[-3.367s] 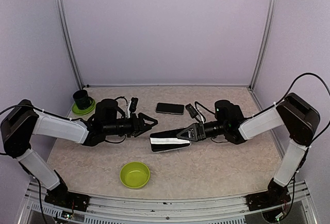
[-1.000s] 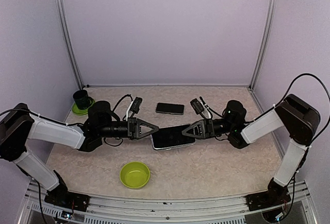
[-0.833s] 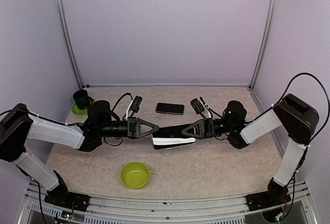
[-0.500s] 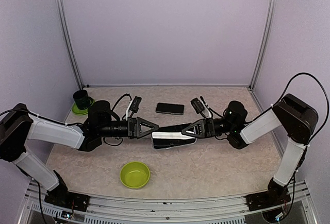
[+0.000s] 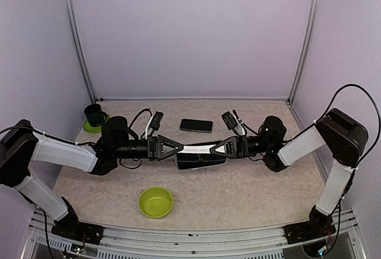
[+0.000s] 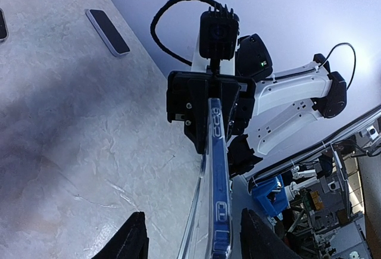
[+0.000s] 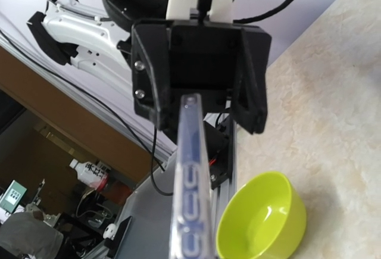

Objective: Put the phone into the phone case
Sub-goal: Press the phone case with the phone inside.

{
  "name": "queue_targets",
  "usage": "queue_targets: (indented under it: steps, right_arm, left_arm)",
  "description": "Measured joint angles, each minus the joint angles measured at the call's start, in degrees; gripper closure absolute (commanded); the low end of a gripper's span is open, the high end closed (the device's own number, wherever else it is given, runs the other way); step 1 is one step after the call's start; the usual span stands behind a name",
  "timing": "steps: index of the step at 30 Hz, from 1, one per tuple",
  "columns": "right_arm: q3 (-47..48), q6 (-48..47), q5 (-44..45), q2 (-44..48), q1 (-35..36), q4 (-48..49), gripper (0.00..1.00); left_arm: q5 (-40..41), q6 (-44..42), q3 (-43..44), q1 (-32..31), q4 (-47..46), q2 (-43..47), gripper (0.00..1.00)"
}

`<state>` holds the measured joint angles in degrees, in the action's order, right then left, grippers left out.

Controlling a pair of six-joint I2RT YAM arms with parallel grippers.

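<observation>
The left gripper (image 5: 180, 147) is part open, and its fingers now stand clear on either side of the phone case (image 5: 200, 156). The right gripper (image 5: 216, 149) has clamped down on the case's far end and alone holds it on edge, well above the table (image 5: 256, 187). The phone (image 5: 196, 125) lies flat and untouched just behind the case, and the left gripper is likely about to close on the case, with insertion not yet begun.
</observation>
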<state>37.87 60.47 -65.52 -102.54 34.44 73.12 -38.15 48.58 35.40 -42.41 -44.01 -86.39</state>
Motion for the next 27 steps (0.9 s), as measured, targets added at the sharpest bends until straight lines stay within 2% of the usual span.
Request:
queue_targets:
  steps: [27]
  right_arm:
    - [0.00, 3.72, 0.79, -2.89, -0.70, 2.71, 1.00]
  left_arm:
    - [0.04, 0.46, 0.00, 0.00, -0.07, -1.42, 0.49]
